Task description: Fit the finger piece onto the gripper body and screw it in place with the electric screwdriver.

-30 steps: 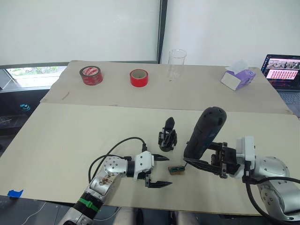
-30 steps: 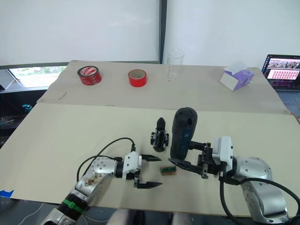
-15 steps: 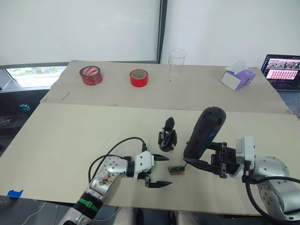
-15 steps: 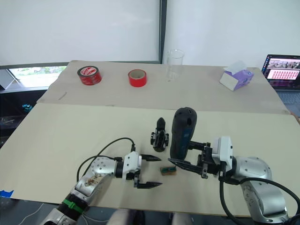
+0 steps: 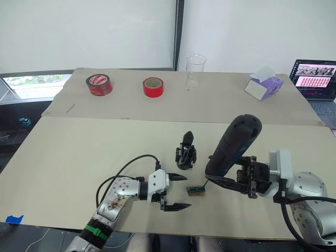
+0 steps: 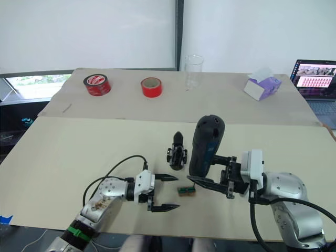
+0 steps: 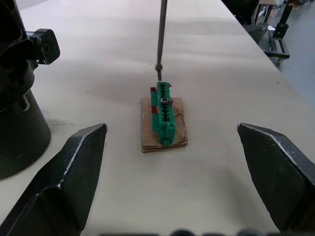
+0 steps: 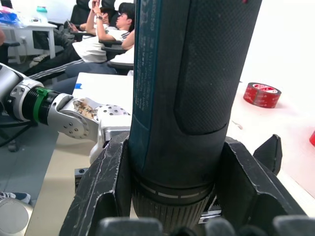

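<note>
- The table (image 5: 79, 152), covered in tan sheeting, carries everything here.
- The laptop (image 5: 316, 73) sits open at the far right edge, just beyond the purple tissue box (image 5: 264, 86).
- The electric screwdriver (image 5: 232, 146) stands tilted, rounded end up, with its thin bit pointing down to the small green-brown block (image 5: 197, 189); in the left wrist view the bit tip rests right at the block's far end.
- The right gripper (image 5: 229, 177) is clamped around the screwdriver's lower barrel, one finger on each side of it, as the right wrist view shows close up.
- The left gripper (image 5: 181, 192) is spread wide and holds nothing, its two black fingers flanking the block without touching it.
- The gripper body (image 5: 186, 153) stands upright on the table just beyond the block, between the two arms, apart from both grippers.
- Two red tape rolls (image 5: 99, 84) lie at the far left, with a clear glass (image 5: 195, 70) farther right.
- The finger piece cannot be told apart from the gripper body's upright pointed part.
</note>
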Robot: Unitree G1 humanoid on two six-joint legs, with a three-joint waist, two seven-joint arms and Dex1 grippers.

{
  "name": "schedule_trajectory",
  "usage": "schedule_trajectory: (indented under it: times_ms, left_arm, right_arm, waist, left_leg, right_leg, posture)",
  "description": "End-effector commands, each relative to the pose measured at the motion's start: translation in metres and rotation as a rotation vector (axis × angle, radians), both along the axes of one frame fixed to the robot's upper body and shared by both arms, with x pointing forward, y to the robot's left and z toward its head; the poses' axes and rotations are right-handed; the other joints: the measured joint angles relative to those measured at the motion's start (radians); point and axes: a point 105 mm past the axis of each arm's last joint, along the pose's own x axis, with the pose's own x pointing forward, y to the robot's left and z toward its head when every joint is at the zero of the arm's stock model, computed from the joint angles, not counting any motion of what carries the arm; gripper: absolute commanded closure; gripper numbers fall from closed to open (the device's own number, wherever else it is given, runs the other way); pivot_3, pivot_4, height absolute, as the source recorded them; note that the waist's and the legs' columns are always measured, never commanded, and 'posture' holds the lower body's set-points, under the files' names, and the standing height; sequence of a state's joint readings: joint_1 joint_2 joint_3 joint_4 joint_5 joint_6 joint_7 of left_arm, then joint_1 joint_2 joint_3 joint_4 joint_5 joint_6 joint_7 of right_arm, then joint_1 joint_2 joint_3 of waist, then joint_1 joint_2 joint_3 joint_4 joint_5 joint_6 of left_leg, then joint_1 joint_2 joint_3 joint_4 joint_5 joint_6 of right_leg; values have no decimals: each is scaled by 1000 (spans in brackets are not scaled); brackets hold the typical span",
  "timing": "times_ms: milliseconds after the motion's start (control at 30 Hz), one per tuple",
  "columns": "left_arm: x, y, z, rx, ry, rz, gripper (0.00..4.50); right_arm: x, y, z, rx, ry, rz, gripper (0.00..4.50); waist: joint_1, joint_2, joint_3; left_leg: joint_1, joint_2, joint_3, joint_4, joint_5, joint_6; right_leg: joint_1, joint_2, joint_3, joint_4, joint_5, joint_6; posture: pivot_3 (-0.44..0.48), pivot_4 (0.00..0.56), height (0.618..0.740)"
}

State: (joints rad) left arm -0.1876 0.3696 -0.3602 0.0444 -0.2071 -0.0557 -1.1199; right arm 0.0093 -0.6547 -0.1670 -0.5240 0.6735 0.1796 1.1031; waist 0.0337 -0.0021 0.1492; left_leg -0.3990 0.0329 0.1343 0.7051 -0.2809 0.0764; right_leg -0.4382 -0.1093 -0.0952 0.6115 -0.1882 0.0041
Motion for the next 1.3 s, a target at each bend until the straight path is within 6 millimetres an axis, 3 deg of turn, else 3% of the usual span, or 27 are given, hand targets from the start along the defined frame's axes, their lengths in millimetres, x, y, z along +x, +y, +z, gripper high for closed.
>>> schedule_trajectory:
  times_ms: [33, 533, 800, 1033, 1300]
  left_arm:
    - [-3, 5, 10, -42, 1, -1, 0]
    - [-10, 37, 62, -181, -15, -18, 0]
    - [7, 57, 95, -247, -21, 90, 0]
    - [29, 63, 99, -233, -37, 157, 0]
    - [43, 60, 91, -195, -41, 153, 0]
  right_arm:
    - [-7, 3, 23, 24, -82, 27, 2566]
    - [-11, 2, 60, 48, -125, 35, 2566]
    - [-2, -8, 74, 58, -156, -12, 2566]
    - [16, -16, 80, 81, -167, -58, 2566]
    - [44, -12, 89, 90, -180, -84, 2566]
  waist:
    - [0, 0, 0]
    - [2, 0, 0]
    - [3, -1, 1]
    - [3, -1, 1]
    - [-8, -1, 1]
  left_leg:
    - [0, 0, 0, 0, 0, 0]
    - [-1, 0, 0, 0, 0, 0]
    - [-2, 0, 0, 0, 0, 0]
    - [-2, -1, 1, 0, 0, 0]
    - [-1, -1, 2, 0, 1, -1]
  right_leg:
    - [0, 0, 0, 0, 0, 0]
    - [-1, 0, 0, 0, 0, 0]
    - [-1, 0, 0, 0, -1, 2]
    - [0, 1, 0, 0, 0, -1]
    - [-1, 2, 0, 0, 1, -1]
  posture:
    - [0, 150, 740]
    - [0, 150, 740]
    - [0, 150, 740]
    - [0, 150, 740]
    - [0, 150, 740]
